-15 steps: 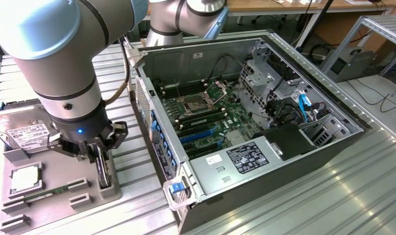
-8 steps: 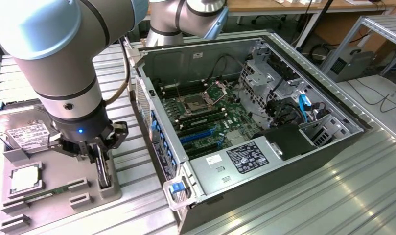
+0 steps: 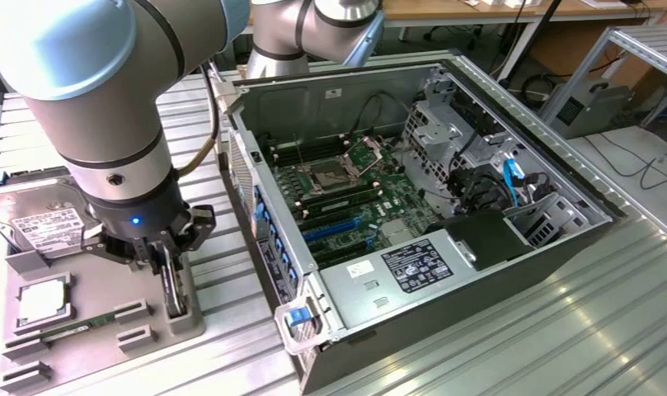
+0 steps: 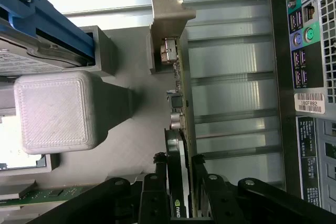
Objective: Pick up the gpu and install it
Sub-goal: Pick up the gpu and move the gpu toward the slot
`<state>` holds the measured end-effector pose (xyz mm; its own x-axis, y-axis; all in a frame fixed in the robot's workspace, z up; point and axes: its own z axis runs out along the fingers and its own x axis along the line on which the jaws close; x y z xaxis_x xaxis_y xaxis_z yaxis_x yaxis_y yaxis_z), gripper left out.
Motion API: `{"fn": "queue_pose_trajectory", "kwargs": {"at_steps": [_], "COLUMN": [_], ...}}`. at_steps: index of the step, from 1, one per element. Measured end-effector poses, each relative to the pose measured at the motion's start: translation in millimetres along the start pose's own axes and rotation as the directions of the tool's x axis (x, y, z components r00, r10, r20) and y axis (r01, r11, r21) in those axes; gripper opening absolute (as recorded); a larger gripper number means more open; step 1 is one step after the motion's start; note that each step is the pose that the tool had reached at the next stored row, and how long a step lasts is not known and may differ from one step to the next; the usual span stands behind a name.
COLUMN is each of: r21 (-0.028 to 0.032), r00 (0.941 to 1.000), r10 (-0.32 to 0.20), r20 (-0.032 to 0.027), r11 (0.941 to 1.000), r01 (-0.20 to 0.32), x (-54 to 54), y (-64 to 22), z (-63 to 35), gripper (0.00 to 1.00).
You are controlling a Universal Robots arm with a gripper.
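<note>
The gpu (image 3: 177,290) stands on its edge in a slot of the grey fixture tray (image 3: 86,363) at the exterior view's left. In the wrist view the gpu (image 4: 182,103) shows edge-on as a thin dark board, with its silver end bracket (image 4: 167,17) at the far end. My gripper (image 3: 166,266) is low over the tray and straddles the card. Its black fingers (image 4: 158,167) press on both sides of the card's near end, so the gripper (image 4: 177,163) is shut on the gpu. The card's lower edge still sits at the tray.
An open computer case (image 3: 597,216) lies on the ribbed metal table, motherboard (image 3: 345,206) exposed; its rear ports (image 4: 304,40) are close to the card. The tray also carries a hard drive (image 3: 47,224), a processor (image 3: 42,301) and a green memory stick (image 3: 75,327). A grey printed block (image 4: 55,111) stands beside the gpu.
</note>
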<state>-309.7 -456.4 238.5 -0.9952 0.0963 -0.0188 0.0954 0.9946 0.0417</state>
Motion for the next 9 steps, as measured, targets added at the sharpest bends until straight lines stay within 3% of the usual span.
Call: {"fn": "queue_pose_trajectory", "kwargs": {"at_steps": [2,9], "r21": [0.0,-0.0001], "r00": [1.0,1.0], "r10": [0.0,0.0], "r20": [0.0001,0.0001], "r11": [1.0,1.0], "r01": [0.0,0.0], "x": [0.0,0.0], "y": [0.0,0.0], "z": [0.0,0.0], "gripper": [0.27,0.27]}}
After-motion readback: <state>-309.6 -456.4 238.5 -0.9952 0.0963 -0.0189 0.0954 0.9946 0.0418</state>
